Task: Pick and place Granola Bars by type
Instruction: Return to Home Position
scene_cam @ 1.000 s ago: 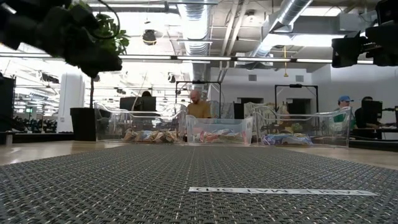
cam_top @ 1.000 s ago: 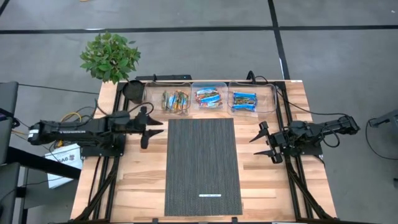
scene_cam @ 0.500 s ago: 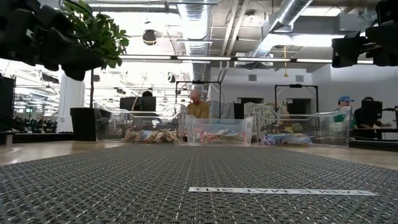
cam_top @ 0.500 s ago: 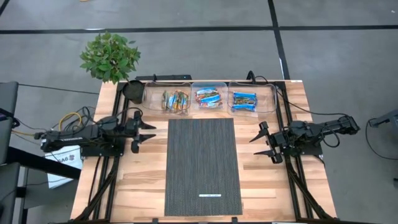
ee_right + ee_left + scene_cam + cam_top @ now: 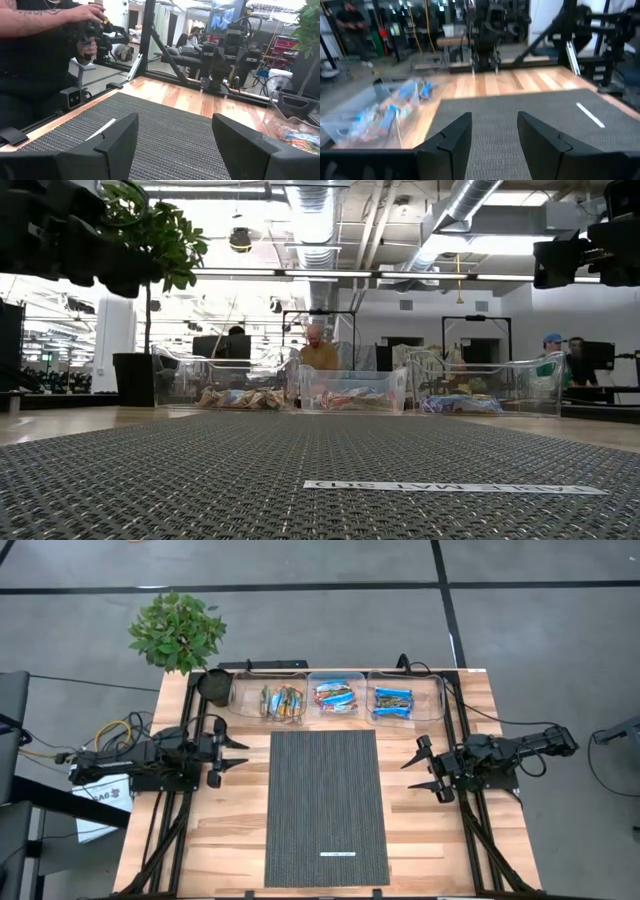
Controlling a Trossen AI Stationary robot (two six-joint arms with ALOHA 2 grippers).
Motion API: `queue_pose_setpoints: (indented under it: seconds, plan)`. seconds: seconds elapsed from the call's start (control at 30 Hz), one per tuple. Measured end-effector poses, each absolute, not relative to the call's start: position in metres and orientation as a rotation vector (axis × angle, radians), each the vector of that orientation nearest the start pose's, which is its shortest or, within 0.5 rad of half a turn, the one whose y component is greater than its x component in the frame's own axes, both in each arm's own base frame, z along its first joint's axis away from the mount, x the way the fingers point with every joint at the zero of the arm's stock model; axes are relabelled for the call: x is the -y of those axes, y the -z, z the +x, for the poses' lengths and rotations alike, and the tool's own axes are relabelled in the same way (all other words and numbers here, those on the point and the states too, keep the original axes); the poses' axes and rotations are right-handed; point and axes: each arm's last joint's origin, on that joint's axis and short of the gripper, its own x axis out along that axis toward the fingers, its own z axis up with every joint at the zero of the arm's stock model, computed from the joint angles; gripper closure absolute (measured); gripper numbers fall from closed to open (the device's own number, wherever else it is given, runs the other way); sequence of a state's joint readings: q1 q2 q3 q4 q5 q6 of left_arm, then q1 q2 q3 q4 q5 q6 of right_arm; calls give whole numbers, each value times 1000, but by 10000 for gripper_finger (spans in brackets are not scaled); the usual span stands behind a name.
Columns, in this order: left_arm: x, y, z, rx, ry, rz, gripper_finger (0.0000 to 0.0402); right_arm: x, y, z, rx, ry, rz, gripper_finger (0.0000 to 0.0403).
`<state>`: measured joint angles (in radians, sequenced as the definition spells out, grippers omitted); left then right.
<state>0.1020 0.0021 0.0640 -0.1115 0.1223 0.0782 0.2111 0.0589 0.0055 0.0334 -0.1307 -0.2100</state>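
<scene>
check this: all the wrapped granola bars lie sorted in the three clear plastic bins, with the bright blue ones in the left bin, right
Wrong bin. The high view shows the bright blue wrapped bars in the right clear plastic bin; the left bin holds tan-orange ones. The rest stands: all bars lie sorted in the three bins.

Granola Bars (image 5: 330, 692): small glossy wrapped bars, sorted by colour into three separate heaps along the far edge of the table (image 5: 440, 840).
Tan-orange bars (image 5: 283, 701): heaped in the left bin (image 5: 270, 676) — several are overlapped and lie at mixed angles.
Blue and orange-red bars (image 5: 336, 696): piled in the middle bin (image 5: 337, 675), mostly laid crosswise.
Bright blue bars (image 5: 392, 700): laid flat in the right bin (image 5: 405, 676), roughly parallel.
Low view: each heap is seen through its bin's clear wall — settled on the floor, below the rim.
</scene>
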Motion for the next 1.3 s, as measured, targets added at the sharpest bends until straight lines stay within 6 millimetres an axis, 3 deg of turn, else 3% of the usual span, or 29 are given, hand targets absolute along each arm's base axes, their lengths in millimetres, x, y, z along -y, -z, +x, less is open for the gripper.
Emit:
queue_pose_setpoints:
  seconds: [0.13, 0.37, 0.8, 1.3]
  plan:
    - [-6, -171, 97, 57, 23, 63, 248, -25, -164, 98, 16, -343, -208, 154]
    - [-7, -174, 97, 83, -2, 88, 248, -25, -164, 98, 16, -341, -208, 154]
    - [-10, -169, 97, 31, -109, 88, 248, -25, -164, 98, 16, -341, -208, 154]
    - [-10, -169, 97, 29, -113, 92, 248, -25, -164, 98, 16, -342, -208, 154]
